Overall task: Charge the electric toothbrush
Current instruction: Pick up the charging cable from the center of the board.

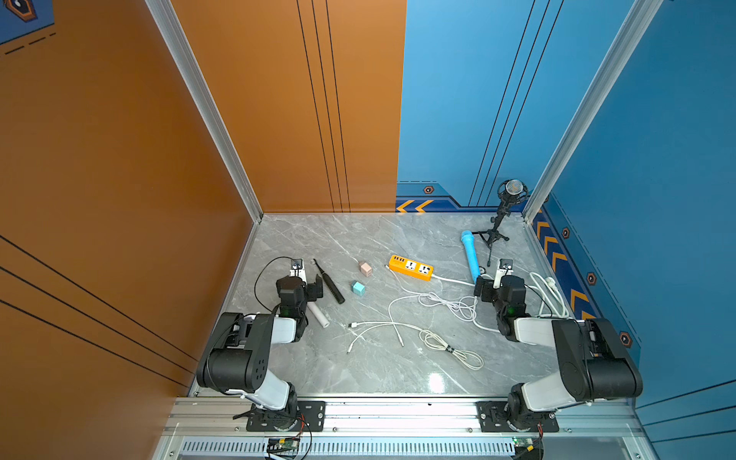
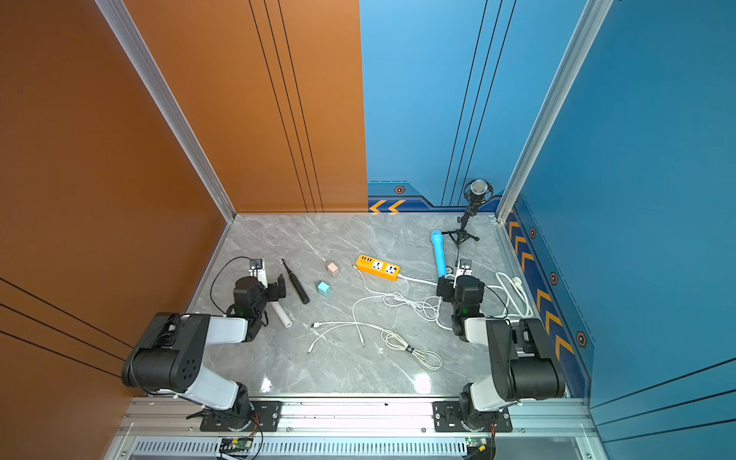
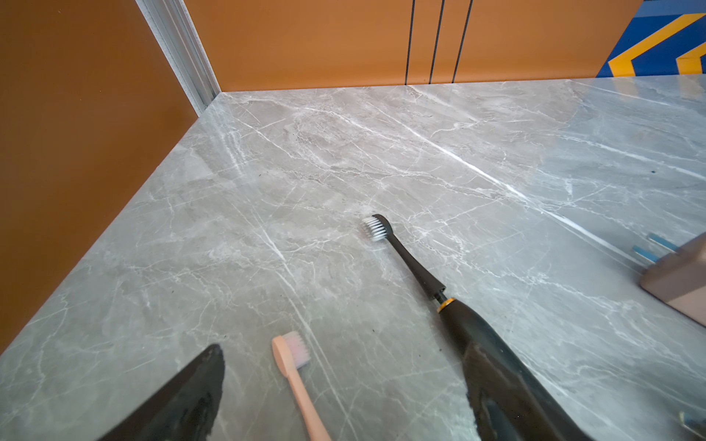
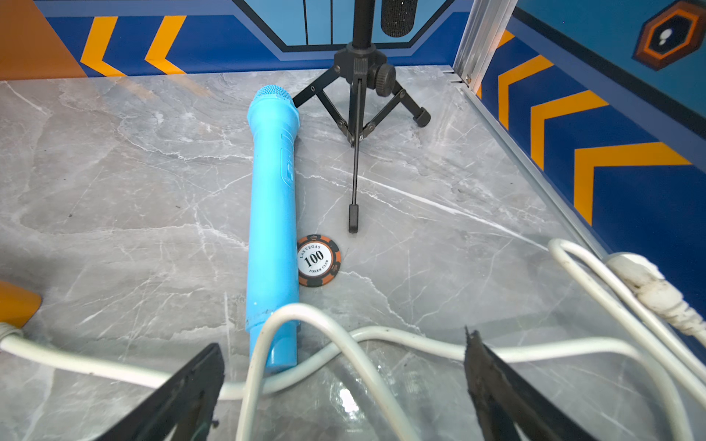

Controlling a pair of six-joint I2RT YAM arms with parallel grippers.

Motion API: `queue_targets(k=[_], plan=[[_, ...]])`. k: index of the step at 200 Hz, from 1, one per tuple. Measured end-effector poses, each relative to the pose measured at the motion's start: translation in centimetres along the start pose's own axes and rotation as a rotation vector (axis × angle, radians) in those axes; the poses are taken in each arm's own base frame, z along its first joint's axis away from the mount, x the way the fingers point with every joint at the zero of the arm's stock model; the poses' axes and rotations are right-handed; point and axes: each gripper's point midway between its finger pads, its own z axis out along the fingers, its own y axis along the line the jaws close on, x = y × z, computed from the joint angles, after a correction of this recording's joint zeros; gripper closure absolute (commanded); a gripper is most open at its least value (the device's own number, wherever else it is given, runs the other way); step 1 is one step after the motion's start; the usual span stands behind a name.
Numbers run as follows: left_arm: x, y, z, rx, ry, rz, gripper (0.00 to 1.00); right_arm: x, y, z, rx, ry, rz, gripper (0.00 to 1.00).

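The black electric toothbrush lies flat on the desk, near a pink plug cube and well apart from the orange power strip. The left pincer is spread wide and empty, with both fingers clear of the toothbrush's handle. The right pincer gapes empty over a white cable by the blue microphone.
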Motion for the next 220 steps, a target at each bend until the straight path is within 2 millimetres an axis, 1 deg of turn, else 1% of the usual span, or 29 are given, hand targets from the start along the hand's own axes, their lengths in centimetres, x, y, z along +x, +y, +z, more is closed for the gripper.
queue_targets(k=[4,9,21,32,38,45,52,58,63,66,72,73,78,82,92,101,107,108,115,124,132,139,146,156,172,182,195,205,220], plan=[[0.0,0.0,0.0,-0.001,0.000,-0.001,0.02,-0.5,-0.1,-0.1,0.008,0.012,0.005,0.00],[0.0,0.0,0.0,0.001,0.000,-0.001,0.02,-1.8,0.0,-0.4,0.014,0.015,0.026,0.00],[0.0,0.0,0.0,0.007,0.000,-0.001,0.02,-6.1,0.3,-1.5,0.005,-0.028,0.086,0.01],[-0.1,-0.2,0.0,0.016,-0.003,0.002,0.02,-10.4,0.8,-3.4,-0.028,-0.103,0.149,0.01],[-0.3,-0.2,-0.2,0.019,-0.010,0.003,0.02,-12.0,1.2,-4.4,-0.055,-0.133,0.173,0.01],[-0.8,-0.3,-0.6,0.026,-0.020,0.007,0.02,-13.7,2.3,-5.9,-0.108,-0.163,0.194,0.01],[-1.4,-0.5,-1.2,0.033,-0.032,0.012,0.02,-14.5,3.6,-7.0,-0.158,-0.168,0.198,0.02],[-2.1,-0.7,-1.9,0.040,-0.044,0.020,0.02,-15.0,5.4,-7.9,-0.220,-0.160,0.187,0.02],[-3.0,-1.0,-2.6,0.052,-0.060,0.024,0.02,-15.0,6.7,-8.4,-0.262,-0.146,0.173,0.02],[-3.6,-1.2,-3.0,0.059,-0.075,0.025,0.02,-15.0,8.0,-8.9,-0.304,-0.132,0.159,0.02],[-4.8,-1.8,-3.9,0.077,-0.097,0.028,0.02,-14.8,9.8,-9.5,-0.356,-0.107,0.137,0.03],[-5.1,-2.0,-4.2,0.084,-0.105,0.027,0.02,-14.6,10.5,-9.6,-0.375,-0.097,0.129,0.03],[-6.2,-2.6,-5.0,0.104,-0.123,0.028,0.02,-14.2,12.1,-10.1,-0.422,-0.072,0.106,0.03],[-7.0,-3.1,-5.6,0.124,-0.133,0.026,0.02,-13.6,13.9,-10.7,-0.478,-0.044,0.081,0.03],[-9.0,-4.7,-7.1,0.176,-0.154,0.026,0.02,-12.2,17.3,-12.1,-0.582,0.010,0.029,0.05],[-10.7,-6.9,-8.6,0.238,-0.157,0.033,0.02,-10.4,20.6,-13.6,-0.692,0.063,-0.039,0.06],[-11.7,-8.7,-9.7,0.284,-0.154,0.042,0.02,-9.2,22.1,-14.4,-0.745,0.090,-0.076,0.07],[-11.8,-8.9,-9.8,0.289,-0.152,0.043,0.02,-8.9,22.6,-14.7,-0.762,0.096,-0.090,0.07],[-12.5,-11.0,-11.1,0.347,-0.138,0.053,0.02,-7.4,24.3,-15.7,-0.819,0.125,-0.143,0.08],[-12.7,-13.3,-12.7,0.412,-0.104,0.065,0.02,-5.1,26.7,-17.2,-0.893,0.161,-0.228,0.08],[-12.5,-14.9,-14.0,0.461,-0.066,0.069,0.02,-3.0,28.5,-18.4,-0.947,0.192,-0.301,0.10],[-12.1,-15.6,-14.8,0.484,-0.029,0.069,0.02,-1.2,29.8,-19.3,-0.989,0.216,-0.357,0.13],[-11.5,-15.7,-15.3,0.492,0.006,0.063,0.02,0.7,31.0,-20.2,-1.032,0.247,-0.405,0.16],[-10.2,-15.2,-15.9,0.486,0.066,0.049,0.02,3.4,32.5,-21.4,-1.095,0.301,-0.459,0.18],[-8.2,-13.4,-16.9,0.444,0.163,0.031,0.02,6.5,34.0,-21.8,-1.139,0.375,-0.486,0.20],[-7.4,-12.2,-17.6,0.415,0.208,0.024,0.02,8.4,35.0,-21.7,-1.155,0.433,-0.483,0.23],[-7.1,-10.6,-18.5,0.379,0.248,0.009,0.02,10.1,36.3,-21.0,-1.152,0.500,-0.466,0.30],[-7.1,-9.4,-19.2,0.354,0.265,-0.003,0.02,10.9,37.2,-20.3,-1.138,0.547,-0.438,0.36],[-7.1,-7.7,-19.8,0.313,0.284,-0.020,0.02,11.5,38.8,-19.0,-1.108,0.606,-0.381,0.37]])
